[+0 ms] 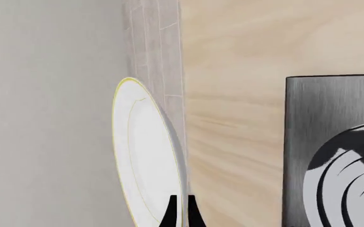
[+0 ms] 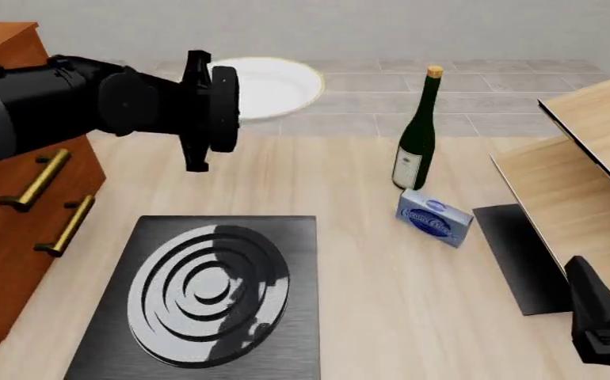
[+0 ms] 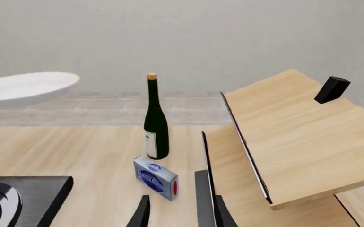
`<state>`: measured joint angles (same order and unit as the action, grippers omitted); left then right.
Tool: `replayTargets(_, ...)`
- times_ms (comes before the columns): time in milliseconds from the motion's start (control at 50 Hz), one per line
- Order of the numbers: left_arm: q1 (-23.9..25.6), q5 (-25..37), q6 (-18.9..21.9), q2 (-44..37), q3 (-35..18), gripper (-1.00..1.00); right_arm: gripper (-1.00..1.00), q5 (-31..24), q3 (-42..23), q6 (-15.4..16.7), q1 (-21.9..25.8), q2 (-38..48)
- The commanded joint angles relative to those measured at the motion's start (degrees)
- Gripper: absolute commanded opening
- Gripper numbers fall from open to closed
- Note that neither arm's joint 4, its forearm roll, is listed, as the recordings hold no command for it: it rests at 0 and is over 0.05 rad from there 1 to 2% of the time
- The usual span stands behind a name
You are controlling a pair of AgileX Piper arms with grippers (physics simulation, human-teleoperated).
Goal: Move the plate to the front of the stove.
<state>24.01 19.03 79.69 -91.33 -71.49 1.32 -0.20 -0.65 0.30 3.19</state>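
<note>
White plate [image 2: 279, 85] half hidden behind left claw [image 1: 179, 208], held aloft.

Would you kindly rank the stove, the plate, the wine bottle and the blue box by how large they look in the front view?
1. stove, clearly largest, though nearest the camera.
2. plate, partly hidden behind the left gripper.
3. wine bottle, tall but narrow; its order against the plate is unsure.
4. blue box, smallest.

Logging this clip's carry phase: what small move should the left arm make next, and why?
Probably carry it back toward the near edge. The left gripper is closed on the plate, held in the air beyond the stove; the stove lies nearer the camera.
</note>
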Motion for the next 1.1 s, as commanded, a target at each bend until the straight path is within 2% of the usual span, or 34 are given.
replayTargets(20,-2.8,-1.9,0.8,-3.0,0.0,-1.00,1.00,0.1,0.0,0.0,0.0,0.2)
replayTargets(160,-3.7,-2.5,1.2,-4.7,0.9,-1.00,1.00,0.1,0.0,0.0,0.1,0.2)
replayTargets(540,-4.3,-1.0,1.1,-7.5,-1.7,-1.00,1.00,0.2,0.0,-0.1,0.1,0.4)
replayTargets(860,-5.7,-2.9,2.1,-10.1,-1.6,-1.00,1.00,0.2,0.0,-0.1,0.1,0.4)
replayTargets(1100,-5.8,-1.7,0.8,-13.0,-5.4,-1.00,1.00,0.2,0.0,-0.1,0.1,0.3)
